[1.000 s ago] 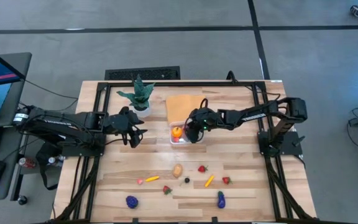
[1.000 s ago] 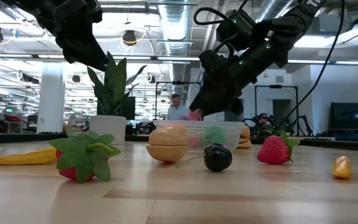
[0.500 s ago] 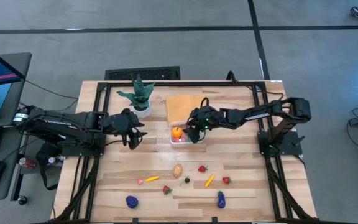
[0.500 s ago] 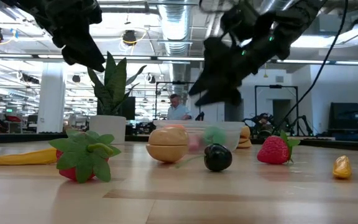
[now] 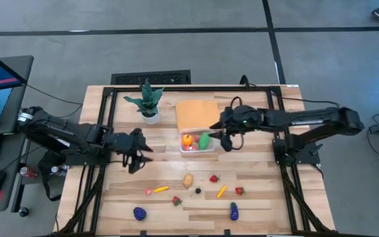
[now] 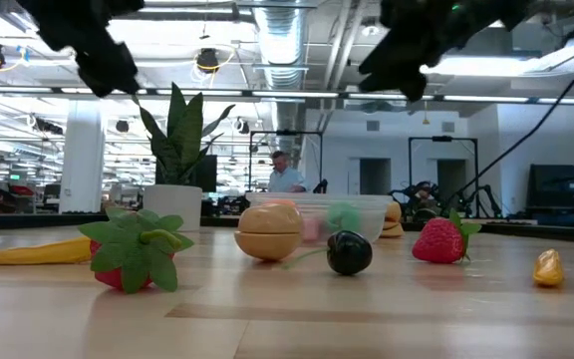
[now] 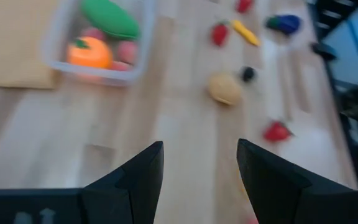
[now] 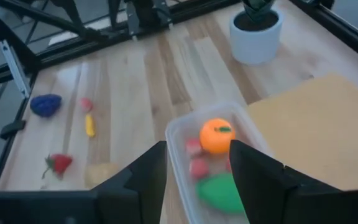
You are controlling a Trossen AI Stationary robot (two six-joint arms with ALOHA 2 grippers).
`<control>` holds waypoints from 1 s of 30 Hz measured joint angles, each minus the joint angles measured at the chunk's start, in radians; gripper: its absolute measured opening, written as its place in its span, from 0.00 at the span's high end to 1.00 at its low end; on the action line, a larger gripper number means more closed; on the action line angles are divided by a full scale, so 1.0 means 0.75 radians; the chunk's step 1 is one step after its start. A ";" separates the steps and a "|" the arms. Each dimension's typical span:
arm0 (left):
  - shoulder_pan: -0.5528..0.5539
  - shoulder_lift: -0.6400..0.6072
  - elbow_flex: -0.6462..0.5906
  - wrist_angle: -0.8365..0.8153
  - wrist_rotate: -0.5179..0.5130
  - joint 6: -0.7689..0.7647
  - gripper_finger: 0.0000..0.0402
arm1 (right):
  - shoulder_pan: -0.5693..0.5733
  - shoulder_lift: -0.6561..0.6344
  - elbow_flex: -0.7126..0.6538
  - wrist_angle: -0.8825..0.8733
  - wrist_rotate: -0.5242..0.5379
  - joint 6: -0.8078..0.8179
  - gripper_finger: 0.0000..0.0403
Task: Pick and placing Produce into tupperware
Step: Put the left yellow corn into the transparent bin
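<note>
The clear tupperware (image 5: 197,142) stands beside the orange cloth and holds an orange fruit (image 8: 216,135), a green piece (image 8: 219,191) and small red and pink pieces. More produce lies loose toward the table's near edge: a tan piece (image 5: 187,180), a strawberry (image 5: 213,178), a purple piece (image 5: 233,210) and others. My right gripper (image 5: 228,141) hangs open and empty above the tupperware's right end. My left gripper (image 5: 139,153) hovers open and empty over bare wood left of the tupperware.
A potted plant in a white pot (image 5: 148,105) stands at the far left of the tupperware. The flat orange cloth (image 5: 197,113) lies behind the tupperware. Bare wood lies between the tupperware and the row of loose produce.
My right gripper has risen from the tupperware and drawn back toward the table's right edge, so the green piece now shows lying inside. My left gripper has swung toward the table's near edge and turned toward the loose produce.
</note>
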 joint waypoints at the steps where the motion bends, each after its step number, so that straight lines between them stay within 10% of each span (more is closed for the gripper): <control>1: -0.033 0.000 0.000 0.000 0.000 -0.018 0.52 | 0.003 -0.031 0.000 -0.037 0.004 0.000 0.59; 15: -0.289 0.078 0.001 -0.027 -0.114 -0.193 0.52 | 0.006 -0.226 0.000 -0.423 0.007 0.015 0.65; 30: -0.427 0.466 0.001 0.117 0.157 -0.307 0.52 | 0.069 -0.324 0.000 -0.649 0.007 0.001 0.67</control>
